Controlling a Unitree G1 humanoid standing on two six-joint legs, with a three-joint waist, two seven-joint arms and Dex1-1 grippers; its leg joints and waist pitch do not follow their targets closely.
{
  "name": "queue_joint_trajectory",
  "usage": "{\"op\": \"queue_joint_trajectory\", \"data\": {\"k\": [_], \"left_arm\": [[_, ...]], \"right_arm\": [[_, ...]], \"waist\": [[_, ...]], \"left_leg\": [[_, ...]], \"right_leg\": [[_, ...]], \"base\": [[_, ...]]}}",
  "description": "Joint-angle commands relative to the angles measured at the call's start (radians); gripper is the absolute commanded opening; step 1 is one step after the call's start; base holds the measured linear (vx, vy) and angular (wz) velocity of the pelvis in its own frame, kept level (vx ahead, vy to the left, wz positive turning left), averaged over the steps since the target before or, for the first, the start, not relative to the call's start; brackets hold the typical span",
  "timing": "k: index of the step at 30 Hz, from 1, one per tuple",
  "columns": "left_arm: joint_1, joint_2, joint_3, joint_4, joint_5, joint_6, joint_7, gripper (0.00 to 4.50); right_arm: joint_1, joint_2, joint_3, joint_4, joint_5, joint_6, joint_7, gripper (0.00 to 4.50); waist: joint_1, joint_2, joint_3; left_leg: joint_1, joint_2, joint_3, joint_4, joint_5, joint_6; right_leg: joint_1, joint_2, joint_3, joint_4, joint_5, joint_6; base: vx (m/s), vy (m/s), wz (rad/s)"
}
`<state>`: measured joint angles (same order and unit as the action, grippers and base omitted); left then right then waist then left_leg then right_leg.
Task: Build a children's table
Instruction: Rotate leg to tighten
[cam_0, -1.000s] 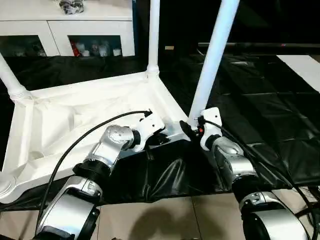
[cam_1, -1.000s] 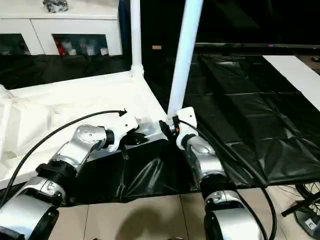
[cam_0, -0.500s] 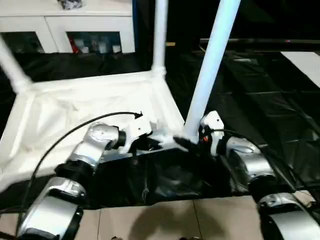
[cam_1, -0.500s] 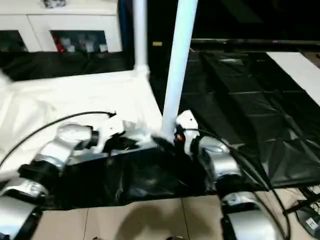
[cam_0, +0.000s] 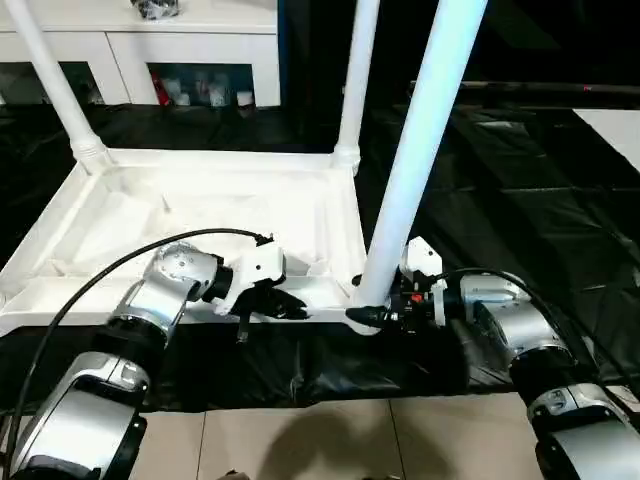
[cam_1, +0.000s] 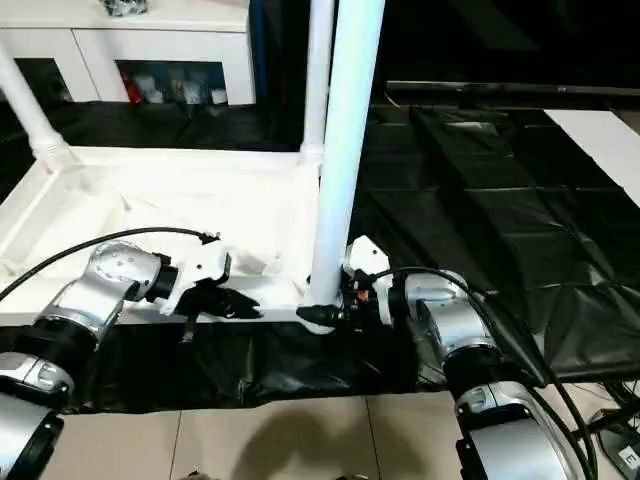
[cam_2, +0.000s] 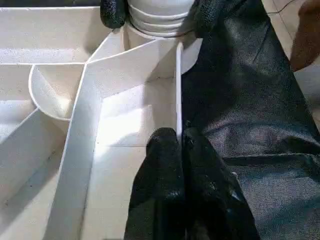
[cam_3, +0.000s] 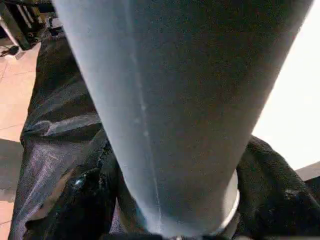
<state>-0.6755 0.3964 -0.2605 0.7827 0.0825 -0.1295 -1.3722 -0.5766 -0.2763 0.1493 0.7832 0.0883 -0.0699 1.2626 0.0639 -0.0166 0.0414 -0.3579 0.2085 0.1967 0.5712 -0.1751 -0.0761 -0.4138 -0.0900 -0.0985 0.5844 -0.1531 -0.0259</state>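
From my seat: table top lies upside down on the black cloth, ribs up, at 11 o'clock from me. Nearest, my right gripper has its fingers round the foot of the near leg at the near right corner socket; the wrist view has a finger on each side of the tube, but whether they pinch it I cannot tell. My left gripper, at 9 o'clock of that corner, is pressed together on the thin near rim of the top. Farther off, a leg stands at 12 and another at 10. I count three legs up; the fourth corner is out of sight, so I judge assembly nearly done, seating unconfirmed.
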Motion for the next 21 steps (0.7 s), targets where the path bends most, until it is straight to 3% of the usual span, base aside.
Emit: {"op": "queue_joint_trajectory", "data": {"k": [1, 5, 7, 9, 11, 16, 17, 21], "left_arm": [[-0.026, -0.029, -0.001, 0.001, 0.001, -0.005, 0.057, 0.0], [-0.037, -0.064, 0.001, 0.004, 0.046, 0.039, 0.204, 0.0], [-0.038, -0.13, 0.005, -0.014, 0.062, 0.114, 0.323, 0.0], [-0.035, -0.167, 0.01, -0.022, 0.061, 0.154, 0.376, 0.0], [-0.025, -0.214, 0.003, -0.033, 0.065, 0.178, 0.42, 0.0], [-0.003, -0.294, -0.006, -0.041, 0.055, 0.188, 0.464, 0.0], [-0.003, -0.296, -0.007, -0.041, 0.057, 0.183, 0.468, 0.0], [-0.005, -0.259, -0.001, -0.051, 0.055, 0.155, 0.435, 0.0]], "right_arm": [[0.026, 0.059, 0.004, -0.035, 0.026, -0.006, -0.032, 2.76], [0.034, 0.106, -0.043, -0.02, 0.025, -0.009, -0.187, 2.69], [0.037, 0.172, -0.084, 0.012, 0.01, 0.014, -0.402, 2.68], [0.032, 0.204, -0.094, 0.033, -0.003, 0.007, -0.497, 2.67], [0.018, 0.244, -0.106, 0.065, -0.018, 0.01, -0.618, 2.67], [-0.014, 0.32, -0.115, 0.1, -0.047, -0.006, -0.778, 2.66], [-0.016, 0.322, -0.109, 0.097, -0.057, -0.021, -0.78, 3.22], [-0.02, 0.29, -0.12, 0.074, -0.039, -0.061, -0.7, 3.43]], "waist": [[0.003, -0.001, -0.062], [-0.005, -0.003, -0.056], [-0.009, -0.003, -0.052], [-0.016, -0.002, -0.052], [-0.021, 0.0, -0.053], [-0.033, 0.0, -0.057], [-0.034, -0.006, -0.057], [-0.032, -0.005, -0.057]], "left_leg": [[0.006, 0.032, -0.007, -0.057, -0.216, 0.069], [0.012, 0.031, -0.012, -0.062, -0.269, 0.036], [0.019, 0.027, -0.013, -0.062, -0.296, 0.019], [0.016, 0.025, -0.019, -0.066, -0.312, 0.009], [0.021, 0.026, -0.018, -0.065, -0.314, 0.008], [0.014, 0.022, -0.016, -0.063, -0.303, 0.025], [0.013, 0.019, -0.014, -0.062, -0.307, 0.036], [0.009, 0.021, -0.015, -0.062, -0.292, 0.056]], "right_leg": [[0.059, -0.058, 0.052, -0.057, -0.238, -0.222], [0.051, -0.061, 0.051, -0.071, -0.357, -0.184], [0.045, -0.062, 0.052, -0.082, -0.433, -0.164], [0.048, -0.061, 0.048, -0.089, -0.487, -0.134], [0.043, -0.061, 0.05, -0.09, -0.475, -0.137], [0.047, -0.056, 0.05, -0.084, -0.396, -0.159], [0.048, -0.055, 0.049, -0.086, -0.399, -0.156], [0.051, -0.058, 0.049, -0.086, -0.412, -0.146]], "base": [[0.0, 0.0, 0.0], [0.0, 0.0, 0.0], [0.0, 0.0, 0.0], [0.0, 0.0, 0.0], [0.0, 0.0, 0.0], [0.0, 0.0, 0.0], [0.0, 0.0, 0.0], [0.0, 0.0, 0.0]]}}
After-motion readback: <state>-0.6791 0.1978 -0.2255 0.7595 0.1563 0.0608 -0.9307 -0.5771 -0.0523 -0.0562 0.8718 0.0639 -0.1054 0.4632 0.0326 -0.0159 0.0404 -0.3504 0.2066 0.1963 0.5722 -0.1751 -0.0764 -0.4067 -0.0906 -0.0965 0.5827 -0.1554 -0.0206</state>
